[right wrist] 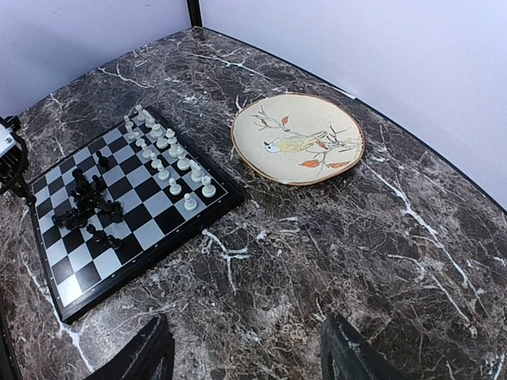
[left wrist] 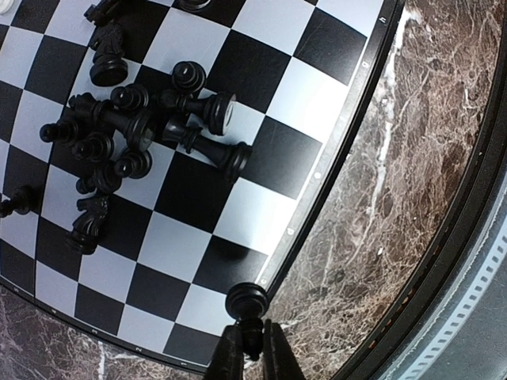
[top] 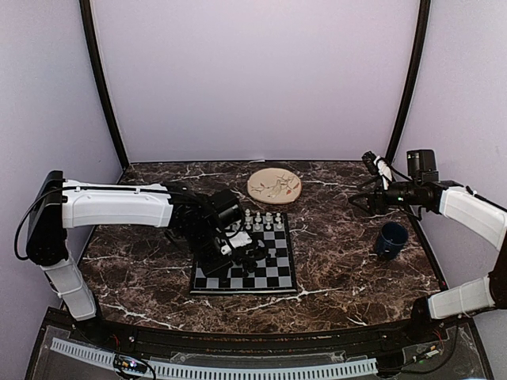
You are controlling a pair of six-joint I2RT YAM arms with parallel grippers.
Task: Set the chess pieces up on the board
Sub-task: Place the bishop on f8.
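The board (top: pixel 281 273) lies at the table's middle; it also shows in the left wrist view (left wrist: pixel 238 214) and the right wrist view (right wrist: pixel 150 229). White chess pieces (right wrist: pixel 162 146) stand in two rows along its far edge. A heap of black chess pieces (left wrist: pixel 135 134) lies tumbled near the board's middle. My left gripper (left wrist: pixel 252 348) is shut on a black pawn (left wrist: pixel 247 302), held over the board's near edge. My right gripper (right wrist: pixel 242 356) is open and empty, raised over the table to the right of the board.
A round beige plate (top: pixel 274 185) with a bird drawing sits behind the board. A dark blue mug (top: pixel 390 239) stands at the right. Dark curved rails run along the table's front edge.
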